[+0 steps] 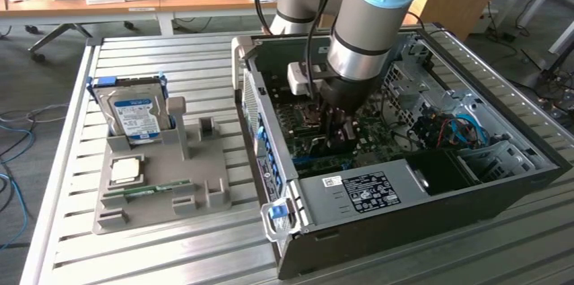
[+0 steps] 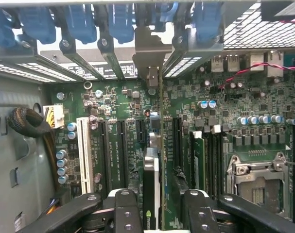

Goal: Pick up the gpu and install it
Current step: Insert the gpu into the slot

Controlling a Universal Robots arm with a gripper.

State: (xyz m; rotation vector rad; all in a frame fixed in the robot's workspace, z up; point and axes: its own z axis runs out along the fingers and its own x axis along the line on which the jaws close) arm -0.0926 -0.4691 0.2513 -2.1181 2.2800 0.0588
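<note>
Inside the open computer case [image 1: 404, 234] at the exterior view's three o'clock, the gpu [image 2: 151, 187] stands edgewise in a motherboard [image 2: 264, 97] slot; the gripper [image 2: 159, 199] straddles it, fingers [image 2: 125, 211] parted, seemingly clear. A hard drive [image 1: 136, 115] sits in the nine-o'clock holder [image 1: 157, 221].

The gpu [image 2: 151, 190] is dark and green, the gripper [image 2: 160, 209] black.

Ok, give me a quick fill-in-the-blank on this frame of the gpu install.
1. The gpu stands on edge on the green ___ inside the case.
2. The gripper straddles the gpu with its jaws ___.
3. On the grey holder outside the case, the ___ stands upright.
Missing: motherboard; open; hard drive.
</note>
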